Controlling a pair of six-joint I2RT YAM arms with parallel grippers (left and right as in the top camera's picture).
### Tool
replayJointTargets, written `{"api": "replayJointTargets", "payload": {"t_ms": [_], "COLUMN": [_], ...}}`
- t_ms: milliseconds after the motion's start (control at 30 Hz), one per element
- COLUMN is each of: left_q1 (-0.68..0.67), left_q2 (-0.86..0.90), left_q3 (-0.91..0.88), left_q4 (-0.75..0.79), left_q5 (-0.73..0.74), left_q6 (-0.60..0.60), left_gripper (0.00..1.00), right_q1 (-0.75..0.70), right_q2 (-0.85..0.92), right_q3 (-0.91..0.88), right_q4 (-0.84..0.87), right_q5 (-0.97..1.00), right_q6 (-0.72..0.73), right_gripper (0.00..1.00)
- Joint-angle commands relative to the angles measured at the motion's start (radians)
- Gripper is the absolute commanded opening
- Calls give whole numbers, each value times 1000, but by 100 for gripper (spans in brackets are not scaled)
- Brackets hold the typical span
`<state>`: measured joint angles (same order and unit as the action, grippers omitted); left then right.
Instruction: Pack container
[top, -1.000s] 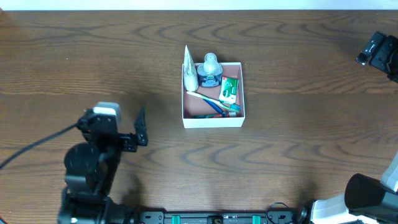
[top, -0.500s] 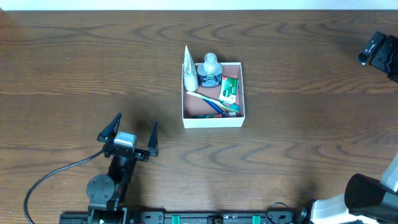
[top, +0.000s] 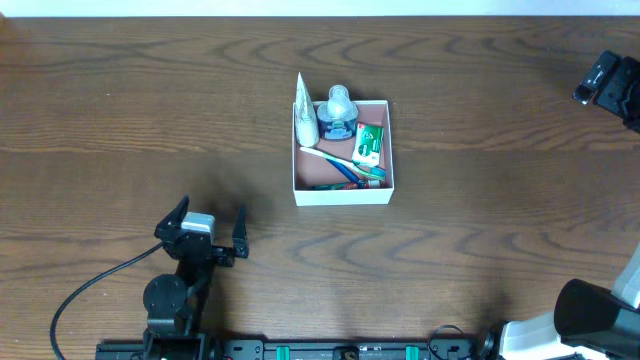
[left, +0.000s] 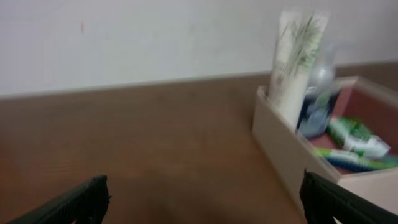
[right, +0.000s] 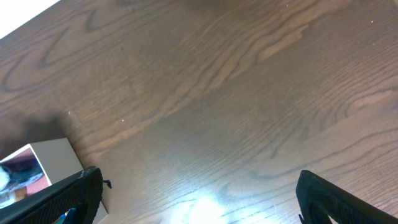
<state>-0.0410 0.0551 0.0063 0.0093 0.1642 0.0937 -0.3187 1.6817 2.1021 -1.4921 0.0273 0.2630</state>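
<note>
At the middle of the dark wooden table (top: 120, 100), from overhead, an open white square box (top: 343, 194) was seen. It held a white upright tube (top: 305, 112) at its 10 o'clock corner, a clear blue-labelled bottle (top: 339, 113), a green packet (top: 368, 145) and blue-and-white toothbrushes (top: 345, 167). The left gripper (top: 211, 215) was placed at 7 o'clock from the box, well apart from it, with its jaws spread and nothing between them. The right arm (top: 610, 82) was seen far off at 2 o'clock.

From the left wrist, the box (left: 292, 165) lay at 2 o'clock, with the tube (left: 297, 59) standing at its far left corner.

From the right wrist, the right gripper (right: 205, 199) was shown with its jaws wide apart and empty, and a corner of the box (right: 53, 158) at 9 o'clock.

No loose item was seen on the table, so packing was judged finished or nearly so. The next move was judged to call for no grasp, only for both arms to be kept clear of the box.
</note>
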Motion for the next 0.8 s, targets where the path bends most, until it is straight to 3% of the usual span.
{"api": "replayJointTargets", "payload": {"t_ms": [0,767], "left_q1": [18,26], "left_q2": [-48,-46], "left_q3": [-2,-2], "left_q4": [-74,-69], "left_q5": [-31,-38], "left_q6": [-9,-8], "left_gripper": [98,98], "right_q1": [-3,-3], "right_q2": [-2,-2], "right_q3": [11,11], "right_q4": [-1,-2], "right_q5": [10,10], "right_q6": [13,13], "right_gripper": [99,99]}}
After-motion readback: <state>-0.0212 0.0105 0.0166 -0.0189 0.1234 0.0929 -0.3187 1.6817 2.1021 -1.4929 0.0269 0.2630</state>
